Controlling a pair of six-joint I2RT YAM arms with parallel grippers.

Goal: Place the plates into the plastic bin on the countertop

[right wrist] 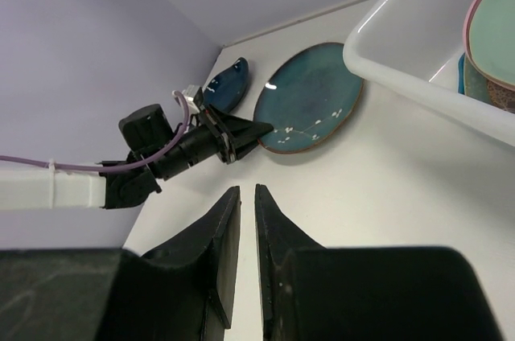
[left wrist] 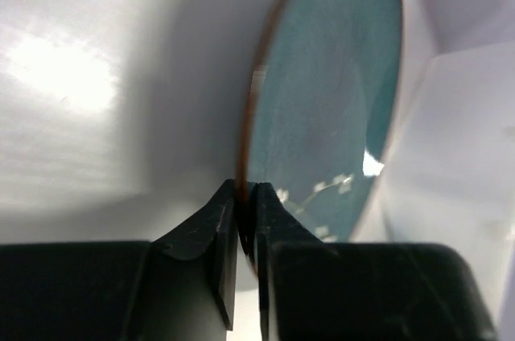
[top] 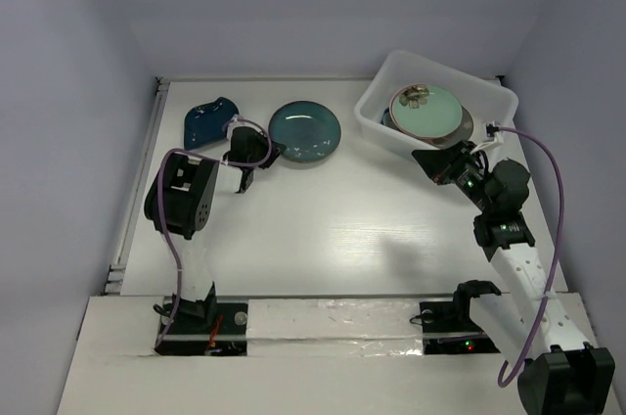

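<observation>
Plates, location check: two are out on the countertop (top: 323,229), the rest are stacked in the plastic bin (top: 383,131).

Dark teal plate (top: 305,131) lies on the countertop to the left of the bin, apart from it. You can see a brown edge line and a white sprig pattern near its rim in both wrist views. Whether its near edge is raised off the surface cannot be told.

Navy leaf-shaped dish (top: 207,121) sits further left, near the back-left corner, close to the teal plate but not touching it.

Bin stands at the back right, turned at an angle to the table edges. Top of the stack inside it is a pale green plate (top: 430,112) with a pink rim. Edges of at least two more plates show beneath it, one grey-patterned and one blue-green. A small brownish flower design is painted on the far-left part of the green plate.

Left gripper (left wrist: 247,196): jaws drawn in on the left rim of the teal plate. The left wrist view shows the brown edge running down into the thin slot between the two fingers.

Right gripper (right wrist: 245,192): hangs just in front of the bin's near wall, above the countertop, pointing across toward the left arm. Jaws nearly together, only a narrow slit between them, and nothing in it.
</observation>
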